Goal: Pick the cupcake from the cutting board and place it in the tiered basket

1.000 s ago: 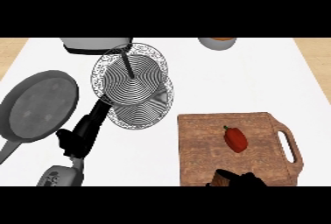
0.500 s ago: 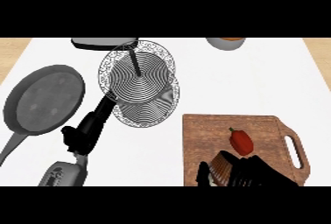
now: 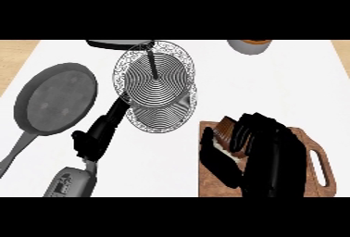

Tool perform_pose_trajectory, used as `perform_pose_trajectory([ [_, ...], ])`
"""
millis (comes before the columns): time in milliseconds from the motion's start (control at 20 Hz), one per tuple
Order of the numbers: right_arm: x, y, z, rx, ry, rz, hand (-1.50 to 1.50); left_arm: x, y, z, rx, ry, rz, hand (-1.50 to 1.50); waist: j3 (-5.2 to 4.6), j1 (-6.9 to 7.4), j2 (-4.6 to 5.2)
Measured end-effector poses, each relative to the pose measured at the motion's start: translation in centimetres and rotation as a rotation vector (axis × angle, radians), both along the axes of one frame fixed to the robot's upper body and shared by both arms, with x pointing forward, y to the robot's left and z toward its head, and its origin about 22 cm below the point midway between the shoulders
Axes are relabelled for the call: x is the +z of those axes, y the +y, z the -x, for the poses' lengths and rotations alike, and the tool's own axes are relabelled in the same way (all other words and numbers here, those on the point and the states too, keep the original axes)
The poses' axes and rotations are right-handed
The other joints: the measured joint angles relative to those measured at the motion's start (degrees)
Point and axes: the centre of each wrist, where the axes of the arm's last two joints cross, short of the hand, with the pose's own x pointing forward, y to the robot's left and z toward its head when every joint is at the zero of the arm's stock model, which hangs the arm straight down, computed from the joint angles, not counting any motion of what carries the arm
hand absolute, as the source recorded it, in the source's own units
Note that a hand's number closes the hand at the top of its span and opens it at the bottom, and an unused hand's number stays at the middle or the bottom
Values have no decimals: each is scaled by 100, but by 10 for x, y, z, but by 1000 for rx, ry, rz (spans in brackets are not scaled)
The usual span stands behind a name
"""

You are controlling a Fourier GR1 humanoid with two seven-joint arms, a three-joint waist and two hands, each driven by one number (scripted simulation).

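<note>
Two black hands show: the right hand (image 3: pixel 270 159) curls round the brown-and-white cupcake (image 3: pixel 227 136) above the brown wooden cutting board (image 3: pixel 321 165), the left hand (image 3: pixel 97 134), fingers straight, beside the round wire tiered basket (image 3: pixel 154 83).

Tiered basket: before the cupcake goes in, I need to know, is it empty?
Empty as far as shows: both wire tiers of the basket show only bare rings. The right hand is curled round the cupcake over the cutting board.

Bright even light, faint shadows, no glare
</note>
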Motion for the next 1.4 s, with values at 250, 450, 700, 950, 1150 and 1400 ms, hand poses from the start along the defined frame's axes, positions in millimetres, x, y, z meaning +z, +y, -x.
perform_pose_trajectory([
  [250,12,11,-48,16,42,-4,150,1,-10,-3,-21,-3,5,0,3,105,8],
  [450,26,22,-87,26,76,-9,150,0,-13,-4,-32,3,-3,0,7,153,1],
  [700,44,37,-128,47,121,-40,150,0,-11,-6,-38,3,-2,0,11,222,3],
  [950,59,47,-155,72,151,-126,150,2,-12,-10,-47,-3,-2,0,14,251,5],
  [1150,63,35,-173,61,206,-294,-150,0,-13,-9,-49,3,-1,0,20,271,8],
  [1400,65,33,-187,67,216,-458,-150,2,-13,-12,-52,9,-4,0,21,285,-17],
])
